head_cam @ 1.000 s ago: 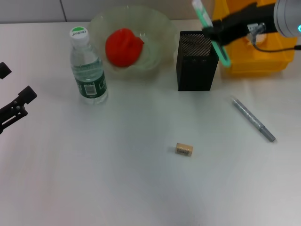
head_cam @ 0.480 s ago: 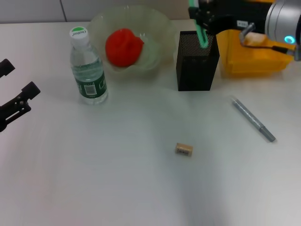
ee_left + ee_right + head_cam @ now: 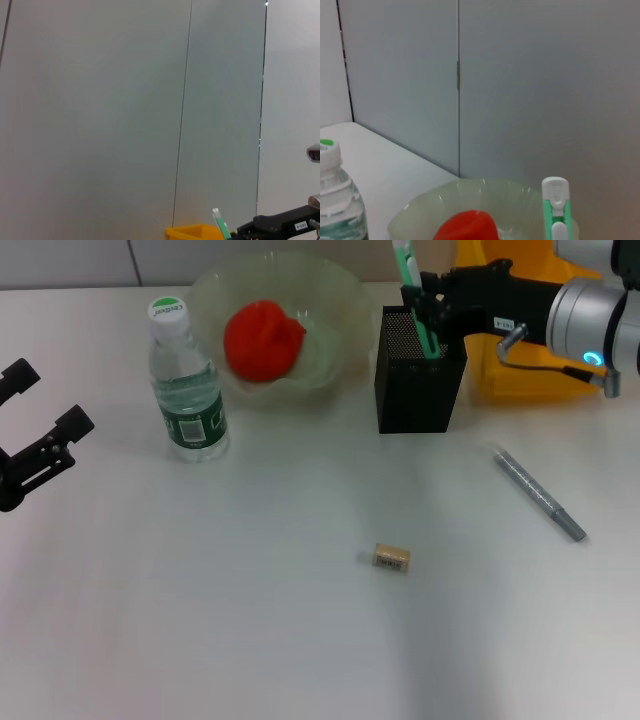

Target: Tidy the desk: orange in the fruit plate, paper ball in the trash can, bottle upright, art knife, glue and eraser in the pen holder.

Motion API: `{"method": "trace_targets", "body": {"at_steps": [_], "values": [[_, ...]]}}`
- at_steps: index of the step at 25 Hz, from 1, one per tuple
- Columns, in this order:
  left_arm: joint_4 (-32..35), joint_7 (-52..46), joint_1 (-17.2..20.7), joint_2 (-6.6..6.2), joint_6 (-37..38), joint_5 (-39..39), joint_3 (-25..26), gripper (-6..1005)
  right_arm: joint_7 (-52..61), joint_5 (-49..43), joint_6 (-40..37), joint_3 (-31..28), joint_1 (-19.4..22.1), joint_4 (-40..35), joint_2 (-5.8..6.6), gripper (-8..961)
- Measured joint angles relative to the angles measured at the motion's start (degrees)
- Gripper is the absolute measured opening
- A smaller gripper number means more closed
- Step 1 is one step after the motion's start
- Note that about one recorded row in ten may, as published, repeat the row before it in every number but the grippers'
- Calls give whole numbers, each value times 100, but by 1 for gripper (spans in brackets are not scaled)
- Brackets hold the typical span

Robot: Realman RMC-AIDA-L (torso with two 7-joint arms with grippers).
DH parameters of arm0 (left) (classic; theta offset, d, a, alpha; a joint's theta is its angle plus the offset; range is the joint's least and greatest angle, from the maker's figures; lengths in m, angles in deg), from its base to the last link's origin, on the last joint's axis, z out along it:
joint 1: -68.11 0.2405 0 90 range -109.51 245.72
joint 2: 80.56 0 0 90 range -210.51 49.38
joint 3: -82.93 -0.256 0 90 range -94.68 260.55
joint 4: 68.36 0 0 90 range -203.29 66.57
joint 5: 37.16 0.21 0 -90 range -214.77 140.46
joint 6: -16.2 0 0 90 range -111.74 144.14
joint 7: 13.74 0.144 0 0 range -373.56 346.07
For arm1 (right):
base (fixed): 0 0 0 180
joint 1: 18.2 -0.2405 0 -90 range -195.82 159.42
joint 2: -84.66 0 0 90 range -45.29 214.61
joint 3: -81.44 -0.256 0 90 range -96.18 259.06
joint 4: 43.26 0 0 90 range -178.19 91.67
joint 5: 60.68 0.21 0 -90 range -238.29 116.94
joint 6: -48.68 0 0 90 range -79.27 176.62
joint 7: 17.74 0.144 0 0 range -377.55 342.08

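While the green art knife (image 3: pixel 412 290) is being held upright with its lower end inside the black mesh pen holder (image 3: pixel 418 380), it is being gripped by the clenched right gripper (image 3: pixel 432 312) just above the holder's rim. The orange (image 3: pixel 263 340) is being cradled in the translucent fruit plate (image 3: pixel 340 300), and the water bottle (image 3: pixel 187 383) is being kept upright just beside it. The eraser (image 3: pixel 392 558) is being left flat on the white desk (image 3: pixel 250 590), well apart from the grey glue pen (image 3: pixel 538 494). The left gripper (image 3: pixel 40 430) is being held released above the desk's left edge. A yellow bin (image 3: pixel 530 370) is being partly hidden behind the right arm.
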Motion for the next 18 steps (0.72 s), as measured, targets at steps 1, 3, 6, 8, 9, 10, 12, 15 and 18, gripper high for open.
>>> {"method": "trace_targets", "body": {"at_steps": [1, 3, 6, 8, 9, 10, 12, 15, 18], "values": [[0, 0, -2, 0, 0, 0, 0, 864, -3, -4, 1, -5, -3, 37, 3, 182], [-3, -1, -3, 0, -5, 1, 0, 864, -6, -15, 1, -5, -3, 89, 8, 184], [-9, -1, -3, -2, -9, 3, 0, 864, -11, -22, -4, -1, -4, 161, 10, 185], [-9, -1, -6, -3, -9, 3, 0, 864, -11, -22, -26, -5, -27, 202, 11, 187], [-9, 0, -13, -6, -9, 3, 0, 864, -10, -22, -32, -5, -34, 207, 12, 187], [-9, 0, -30, -10, -9, 3, 0, 864, -10, -22, -33, -5, -38, 208, 13, 188], [-9, -1, -36, -11, -9, 3, 0, 864, 27, -22, -56, -5, -32, 184, 13, 189], [-9, -31, -36, -25, -7, 3, -2, 864, 188, -55, -253, -37, 20, 10, 31, 324], [-8, -59, -24, -40, 19, 2, -15, 864, 761, -487, -789, -234, 140, -487, 57, 483]]}}
